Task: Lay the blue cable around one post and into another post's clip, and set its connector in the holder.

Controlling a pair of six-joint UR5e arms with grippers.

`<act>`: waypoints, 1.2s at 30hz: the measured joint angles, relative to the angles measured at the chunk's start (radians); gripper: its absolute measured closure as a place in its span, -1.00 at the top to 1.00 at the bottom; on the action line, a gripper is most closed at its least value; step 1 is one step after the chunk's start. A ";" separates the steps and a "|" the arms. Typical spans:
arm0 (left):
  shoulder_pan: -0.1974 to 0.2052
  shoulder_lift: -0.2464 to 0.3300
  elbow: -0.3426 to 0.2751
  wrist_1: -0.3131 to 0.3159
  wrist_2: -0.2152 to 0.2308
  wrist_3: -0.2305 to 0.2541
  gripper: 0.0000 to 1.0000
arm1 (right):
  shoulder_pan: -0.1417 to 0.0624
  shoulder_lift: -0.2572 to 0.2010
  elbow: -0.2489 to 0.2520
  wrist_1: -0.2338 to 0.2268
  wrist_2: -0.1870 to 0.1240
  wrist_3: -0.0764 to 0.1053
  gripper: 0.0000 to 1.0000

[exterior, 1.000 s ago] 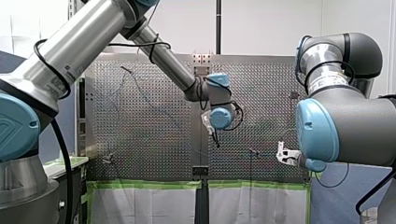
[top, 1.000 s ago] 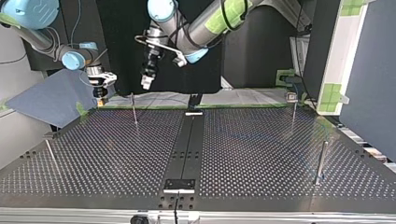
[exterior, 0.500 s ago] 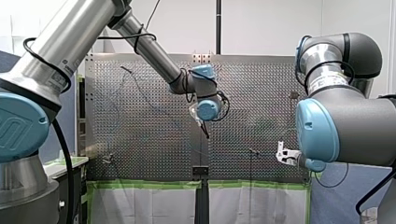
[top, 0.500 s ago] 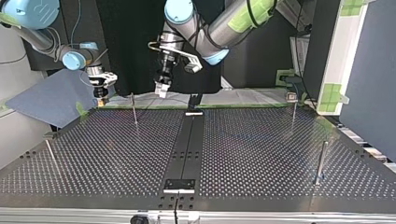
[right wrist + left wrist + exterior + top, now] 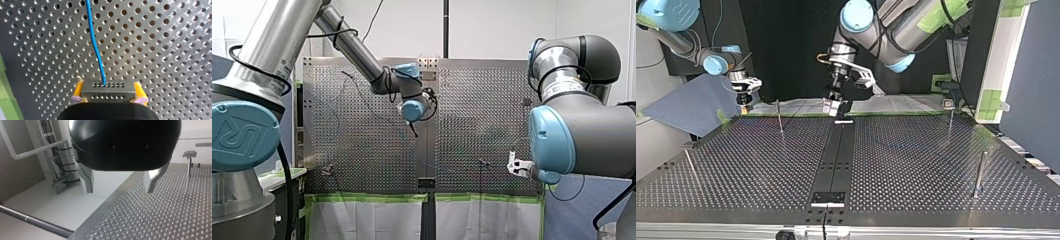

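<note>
In the right wrist view my right gripper (image 5: 109, 88) is shut on a dark grey multi-hole connector (image 5: 107, 93), with its yellow pads (image 5: 78, 89) on either side. The blue cable (image 5: 96, 45) leaves the connector and runs ahead over the perforated table (image 5: 162, 50). In the top view that gripper (image 5: 744, 101) hangs at the far left corner of the table. My left gripper (image 5: 119, 182) is open with nothing between its metal fingers (image 5: 86, 180). It hovers over the table's edge, near the middle of the far side in the top view (image 5: 834, 106).
Thin posts stand on the table at the top view's left (image 5: 779, 117), far left (image 5: 690, 162) and right (image 5: 980, 172), plus one with a small head (image 5: 949, 111). A black centre strip (image 5: 836, 160) runs across the table. Green tape (image 5: 372, 198) lines one edge.
My left arm has swung toward the front view's left, which is rightward and lower in the top view, ending near the table's far-middle edge. My right arm has stayed still, holding the connector.
</note>
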 joint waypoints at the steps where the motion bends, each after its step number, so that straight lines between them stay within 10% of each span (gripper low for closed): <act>1: 0.008 0.006 -0.008 0.000 0.003 0.002 1.00 | 0.000 0.000 0.000 0.000 0.000 0.000 -1.00; 15: 0.111 -0.047 -0.118 0.042 0.006 0.019 1.00 | 0.001 0.000 0.000 -0.001 -0.001 0.000 -1.00; 36: 0.109 -0.050 -0.284 0.126 0.005 0.114 1.00 | 0.007 0.000 0.000 0.001 -0.002 0.000 -1.00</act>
